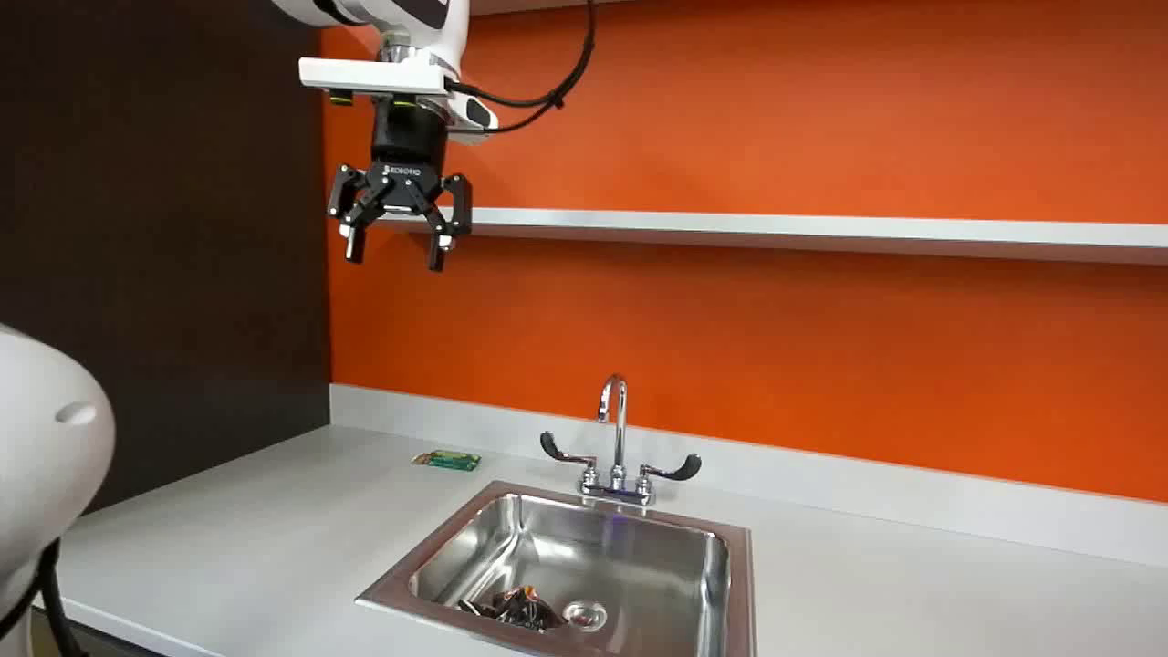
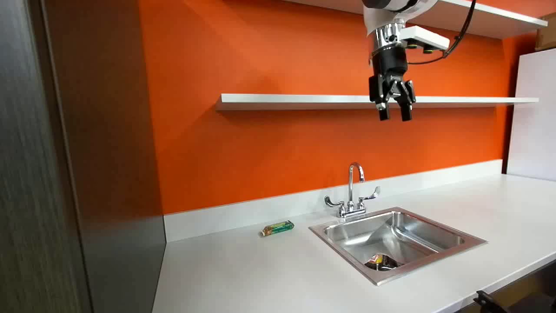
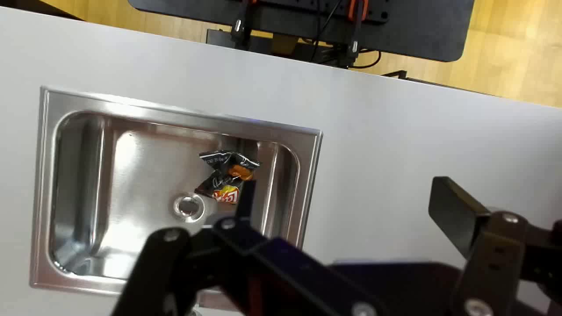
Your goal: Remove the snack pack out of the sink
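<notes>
- Pack (image 3: 226,175): on the floor of the sink (image 3: 46,175), towards one corner, just beside the drain (image 3: 189,207); whether it touches the drain I cannot tell.
- Gripper (image 1: 395,260): well above the level of the counter (image 1: 274,520) and well apart from the pack, its fingers (image 3: 452,210) spread wide with nothing between them.
- Weight: probably light; it looks like a crumpled chip bag, though how full it is does not show.
- Feel: the shiny film should be thin, soft and slick, apt to crinkle and slide on the steel when pushed.
- Contents: anything brittle inside would likely break under a hard squeeze, so a gentle close should do.
- Hold: across the crumpled middle, I judge, where the folds seem to bunch up and give the fingers something thick to pinch; the flat ends look thinner and easier to lose.
- Room: the sink's side is near the pack, so a fingertip could knock it on the way down.
- Lift: straight up past the sink's edge before going sideways, since something so limp may sag and catch.
</notes>
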Tool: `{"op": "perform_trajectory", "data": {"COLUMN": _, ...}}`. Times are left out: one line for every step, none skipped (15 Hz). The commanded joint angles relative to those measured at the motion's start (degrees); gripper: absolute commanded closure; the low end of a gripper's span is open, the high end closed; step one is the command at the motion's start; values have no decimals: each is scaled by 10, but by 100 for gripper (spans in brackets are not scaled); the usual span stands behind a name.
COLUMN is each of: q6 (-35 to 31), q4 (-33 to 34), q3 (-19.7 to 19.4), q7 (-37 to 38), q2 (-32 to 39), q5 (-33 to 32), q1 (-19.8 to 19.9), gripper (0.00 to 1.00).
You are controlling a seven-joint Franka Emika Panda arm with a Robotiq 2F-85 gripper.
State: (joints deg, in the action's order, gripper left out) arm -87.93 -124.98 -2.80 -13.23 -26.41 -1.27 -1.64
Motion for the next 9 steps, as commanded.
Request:
{"op": "perform_trajectory", "data": {"q6": 1, "q4": 1, "q3": 0, "q7": 0, "q2": 1, "q5": 0, "q1": 0, "gripper": 0}}
{"op": "perform_trajectory", "data": {"q6": 1, "q4": 1, "q3": 0, "q7": 0, "q2": 1, "q5": 0, "q1": 0, "gripper": 0}}
{"op": "perform_trajectory", "data": {"q6": -6, "q4": 0, "q3": -1, "q7": 0, "q2": 5, "q5": -3, "q1": 2, "gripper": 0}}
{"op": "perform_trajectory", "data": {"q6": -15, "q4": -4, "q3": -2, "q7": 2, "q2": 9, "q5": -5, "q1": 4, "gripper": 0}}
{"op": "perform_trajectory", "data": {"q6": -27, "q4": -9, "q3": -3, "q7": 7, "q2": 12, "q5": -7, "q1": 6, "gripper": 0}}
{"op": "perform_trajectory", "data": {"q6": -45, "q4": -16, "q3": -4, "q7": 12, "q2": 17, "q5": -11, "q1": 9, "gripper": 0}}
{"op": "perform_trajectory", "data": {"q6": -63, "q4": -22, "q3": -5, "q7": 13, "q2": 22, "q5": -16, "q1": 11, "gripper": 0}}
{"op": "perform_trajectory", "data": {"q6": -84, "q4": -31, "q3": -7, "q7": 17, "q2": 30, "q5": -20, "q1": 15, "gripper": 0}}
{"op": "perform_trajectory", "data": {"q6": -104, "q4": -40, "q3": -8, "q7": 23, "q2": 35, "q5": -24, "q1": 18, "gripper": 0}}
